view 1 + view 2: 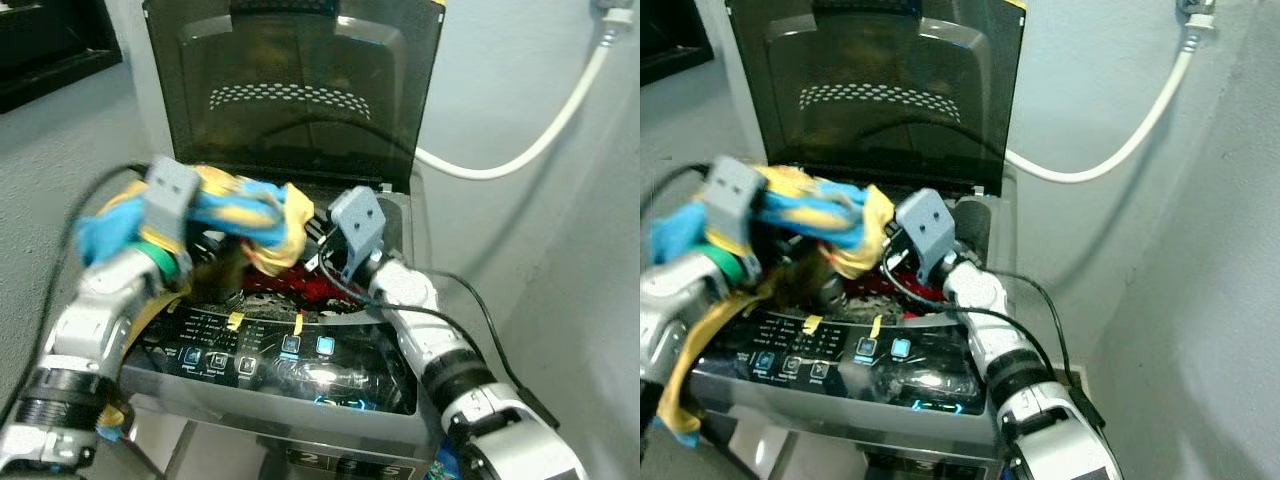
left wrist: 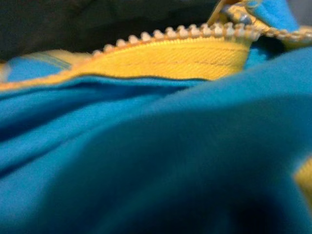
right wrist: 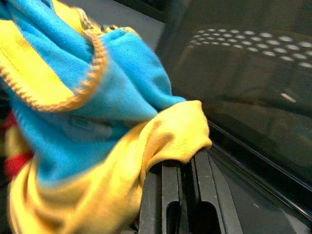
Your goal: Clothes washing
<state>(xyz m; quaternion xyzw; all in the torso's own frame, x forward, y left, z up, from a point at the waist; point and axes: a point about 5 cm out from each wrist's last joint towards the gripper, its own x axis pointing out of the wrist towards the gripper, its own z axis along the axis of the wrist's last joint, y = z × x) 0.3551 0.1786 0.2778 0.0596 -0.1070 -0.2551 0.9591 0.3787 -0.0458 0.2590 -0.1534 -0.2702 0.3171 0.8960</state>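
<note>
A blue and yellow garment (image 1: 245, 210) with a zipper (image 2: 185, 33) hangs bunched over the open tub of a top-loading washing machine (image 1: 400, 385). My left gripper (image 1: 215, 245) is buried in its left end and is shut on it, with cloth draping down over that arm. From the right, my right gripper (image 1: 312, 236) pinches the garment's yellow end; its black fingers (image 3: 170, 195) lie close together under the cloth. Red clothing (image 1: 312, 290) lies inside the tub below.
The machine's dark lid (image 1: 290, 90) stands upright behind the tub. A lit control panel (image 1: 260, 350) runs along the front edge. A white hose (image 1: 545, 135) crosses the grey wall to the right. Cables trail from both wrists.
</note>
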